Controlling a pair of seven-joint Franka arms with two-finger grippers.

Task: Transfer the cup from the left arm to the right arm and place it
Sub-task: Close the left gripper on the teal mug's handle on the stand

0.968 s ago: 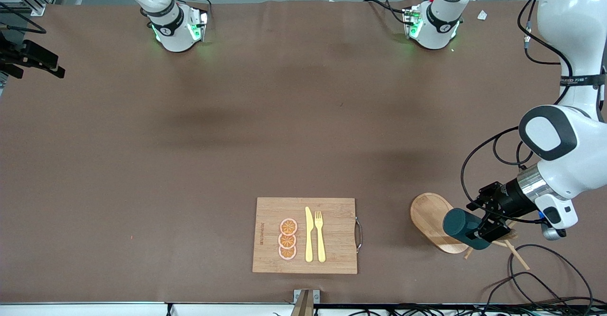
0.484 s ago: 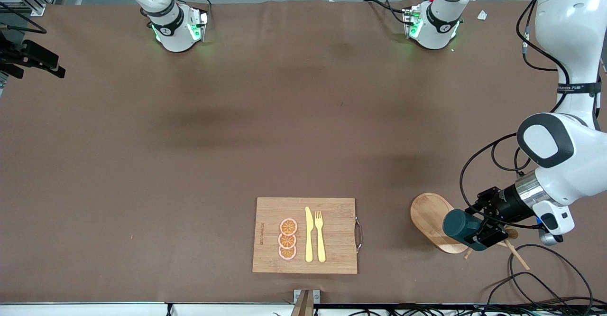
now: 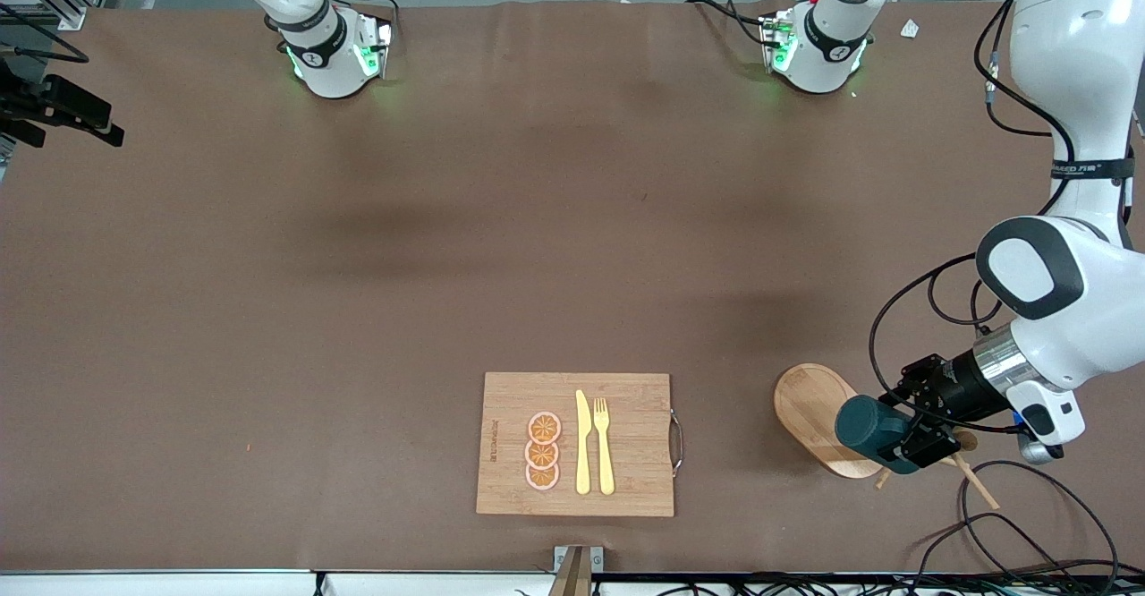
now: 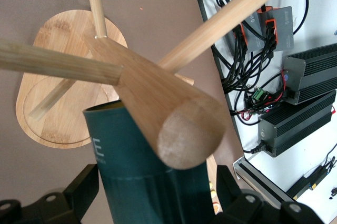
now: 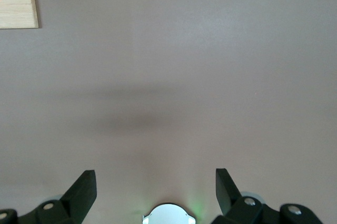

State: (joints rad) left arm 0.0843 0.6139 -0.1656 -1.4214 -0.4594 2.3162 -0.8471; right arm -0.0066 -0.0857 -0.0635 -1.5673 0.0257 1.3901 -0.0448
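- Cup (image 3: pixel 868 423), dark teal and lying sideways, hangs on a peg of the wooden peg rack (image 3: pixel 818 417) at the left arm's end of the table, over the rack's oval base.
- Left gripper (image 3: pixel 905 440) brackets the cup, its black fingers (image 4: pixel 79 192) set wide on either side of the teal wall; whether they press it cannot be told.
- Right gripper (image 5: pixel 156 182) waits high above bare brown tabletop (image 3: pixel 358 310), jaws spread wide and holding nothing.
- A cutting board (image 3: pixel 626 390) with printed orange slices, a yellow knife (image 3: pixel 582 442) and fork (image 3: pixel 604 444) lies near the front camera, between the two ends.
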